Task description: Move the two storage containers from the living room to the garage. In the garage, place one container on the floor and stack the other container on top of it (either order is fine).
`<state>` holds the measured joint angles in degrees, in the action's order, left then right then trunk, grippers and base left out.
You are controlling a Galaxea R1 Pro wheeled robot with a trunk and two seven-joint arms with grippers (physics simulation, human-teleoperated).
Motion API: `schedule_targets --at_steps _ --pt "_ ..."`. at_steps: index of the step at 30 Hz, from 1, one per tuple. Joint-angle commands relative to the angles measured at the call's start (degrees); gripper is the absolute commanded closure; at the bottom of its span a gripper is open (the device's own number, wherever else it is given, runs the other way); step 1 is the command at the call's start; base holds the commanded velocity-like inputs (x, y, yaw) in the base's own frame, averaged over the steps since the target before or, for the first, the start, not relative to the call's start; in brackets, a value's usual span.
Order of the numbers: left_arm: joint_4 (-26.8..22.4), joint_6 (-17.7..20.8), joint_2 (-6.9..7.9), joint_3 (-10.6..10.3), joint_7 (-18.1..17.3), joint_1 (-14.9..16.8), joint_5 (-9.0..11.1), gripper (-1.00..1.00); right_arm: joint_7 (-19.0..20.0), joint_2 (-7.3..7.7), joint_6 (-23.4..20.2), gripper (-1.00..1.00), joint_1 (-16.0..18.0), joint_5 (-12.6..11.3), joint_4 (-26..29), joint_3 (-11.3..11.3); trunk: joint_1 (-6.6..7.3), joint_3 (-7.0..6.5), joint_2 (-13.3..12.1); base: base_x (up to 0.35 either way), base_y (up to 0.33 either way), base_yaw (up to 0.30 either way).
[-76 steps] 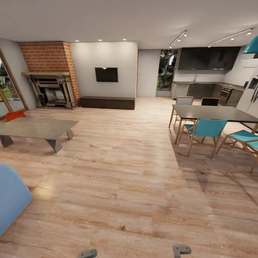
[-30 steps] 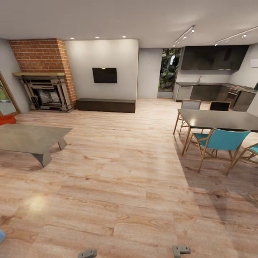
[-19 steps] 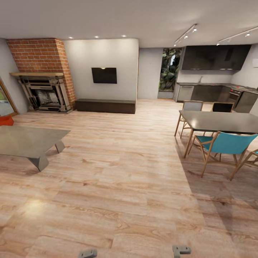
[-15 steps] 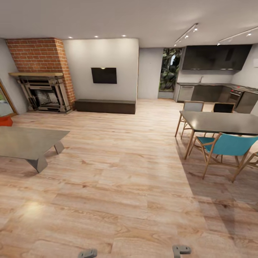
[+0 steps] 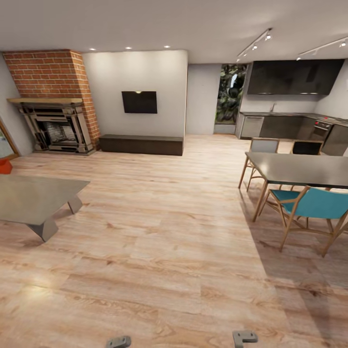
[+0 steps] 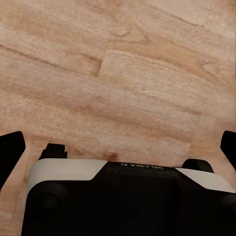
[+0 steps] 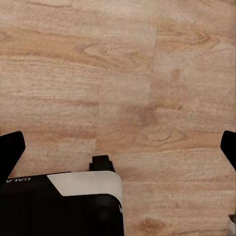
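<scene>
I am in the living room, on light wood-plank flooring point(image 5: 164, 241). A sliver of one red-orange storage container point(image 5: 4, 166) shows at the far left edge, on the planks behind the low grey coffee table point(image 5: 34, 198). The rest of it is cut off by the picture's edge. The garage is out of view. My left gripper point(image 6: 119, 147) hangs open over bare planks, its dark fingertips point(image 6: 11, 153) spread wide with nothing between them. My right gripper point(image 7: 119, 147) is open too, fingertips point(image 7: 11, 150) wide apart over the planks, holding nothing.
A brick fireplace point(image 5: 53, 116) and a dark low bench point(image 5: 141, 144) under a wall TV line the far wall. At the right stand a dark dining table point(image 5: 302, 169) and teal chairs point(image 5: 309, 208), with the kitchen point(image 5: 290, 121) behind. A broad stretch of planks runs ahead.
The whole view has shifted: the coffee table and the red-orange container slid toward the left edge, the blue sofa left the picture, and the dining table drew nearer. Both grippers stayed open.
</scene>
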<state>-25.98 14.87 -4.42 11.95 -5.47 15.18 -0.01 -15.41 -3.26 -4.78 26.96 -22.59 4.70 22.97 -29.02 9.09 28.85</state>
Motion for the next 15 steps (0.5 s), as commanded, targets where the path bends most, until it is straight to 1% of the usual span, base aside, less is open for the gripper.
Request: schedule_targets --at_steps 1,15 --pt "-0.1 0.4 -0.06 0.4 -0.3 0.0 0.0 -1.0 -0.3 0.01 -0.4 -1.0 0.0 -0.4 0.1 0.5 -0.06 0.1 0.1 0.333 0.0 0.0" --pt "-0.1 0.4 -0.07 0.4 -0.3 0.0 0.1 -1.0 -0.3 0.01 -0.4 -1.0 0.0 -0.4 0.1 0.5 -0.06 0.1 0.1 0.333 0.0 0.0"
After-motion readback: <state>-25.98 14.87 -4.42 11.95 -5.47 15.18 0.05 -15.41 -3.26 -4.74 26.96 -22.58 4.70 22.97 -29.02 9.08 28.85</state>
